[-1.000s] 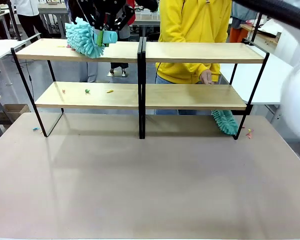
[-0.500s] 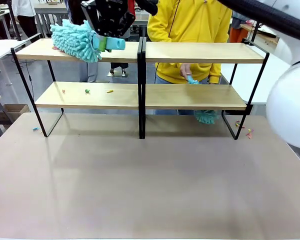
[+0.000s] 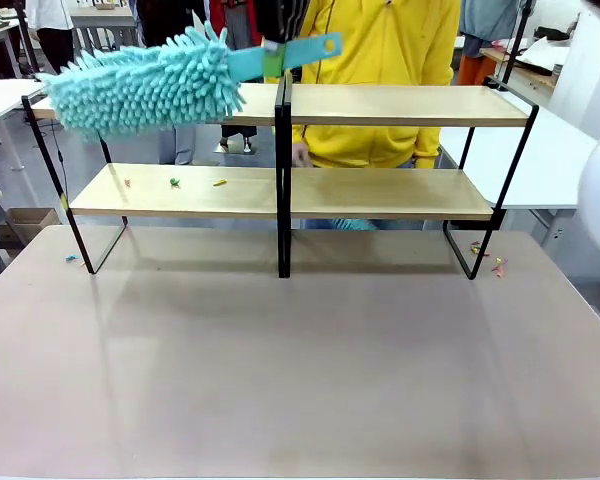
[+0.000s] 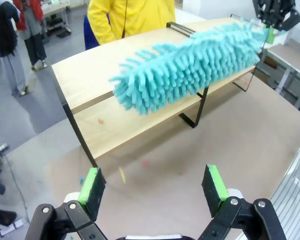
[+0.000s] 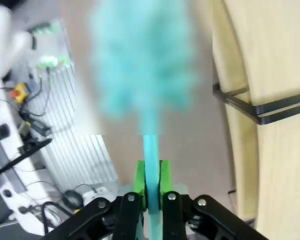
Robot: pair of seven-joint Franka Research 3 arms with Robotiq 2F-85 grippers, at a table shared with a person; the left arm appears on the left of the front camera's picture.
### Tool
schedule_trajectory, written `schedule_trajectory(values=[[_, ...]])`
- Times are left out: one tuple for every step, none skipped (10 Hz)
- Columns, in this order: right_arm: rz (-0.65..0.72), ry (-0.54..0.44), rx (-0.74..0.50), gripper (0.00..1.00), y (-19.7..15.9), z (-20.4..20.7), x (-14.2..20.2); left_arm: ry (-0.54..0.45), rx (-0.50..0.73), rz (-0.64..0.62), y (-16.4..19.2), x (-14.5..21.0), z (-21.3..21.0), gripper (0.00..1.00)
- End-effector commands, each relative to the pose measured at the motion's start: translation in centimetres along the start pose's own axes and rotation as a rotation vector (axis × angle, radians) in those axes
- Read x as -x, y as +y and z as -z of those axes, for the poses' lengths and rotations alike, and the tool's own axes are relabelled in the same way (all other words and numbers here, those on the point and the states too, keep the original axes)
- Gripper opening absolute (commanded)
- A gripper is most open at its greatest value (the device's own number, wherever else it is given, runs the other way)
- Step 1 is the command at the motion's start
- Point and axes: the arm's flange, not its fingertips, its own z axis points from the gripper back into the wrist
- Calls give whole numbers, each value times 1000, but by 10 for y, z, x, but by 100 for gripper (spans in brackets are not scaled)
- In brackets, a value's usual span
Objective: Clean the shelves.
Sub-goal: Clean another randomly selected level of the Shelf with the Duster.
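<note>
The shelves (image 3: 410, 105) stand across the far half of the table, light wood boards on a black frame with a centre post (image 3: 283, 170). My right gripper (image 3: 273, 57) is shut on the handle of a fluffy turquoise duster (image 3: 140, 85), which hangs level in the air just above the top left board. In the right wrist view the gripper (image 5: 150, 176) clamps the handle, and the duster head (image 5: 145, 65) is blurred. My left gripper (image 4: 152, 184) is open over the table, facing the shelves (image 4: 90, 80) and the duster (image 4: 190, 70).
A person in a yellow top (image 3: 385, 60) stands behind the shelves, one hand (image 3: 300, 154) near the centre post and a second turquoise duster (image 3: 355, 224) under the lower right board. Small coloured bits (image 3: 174, 182) lie on the lower left board and on the table (image 3: 496, 265).
My right gripper lifted the duster off the top left board and swung it level and higher. The person's duster moved left under the lower right board, and the hand shifted toward the centre post.
</note>
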Motion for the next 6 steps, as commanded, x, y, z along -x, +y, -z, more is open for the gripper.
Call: schedule_trajectory(values=[[-95, -184, -102, 12, -27, -28, 8, -9, 2, 0, 0, -1, 1, 100], [-70, -219, -117, 12, -27, -26, 22, -9, 2, 0, 0, -1, 1, 100], [-67, -237, -119, 12, -26, -25, 29, -9, 2, 0, 0, -1, 1, 100], [-43, -239, -104, 12, -24, -26, 35, -9, 2, 0, 0, -1, 1, 100], [-5, -241, -54, 12, -23, -31, 48, -9, 2, 0, 0, -1, 1, 100], [46, -243, 5, 12, -19, -42, 77, -9, 2, 0, 0, -1, 1, 100]])
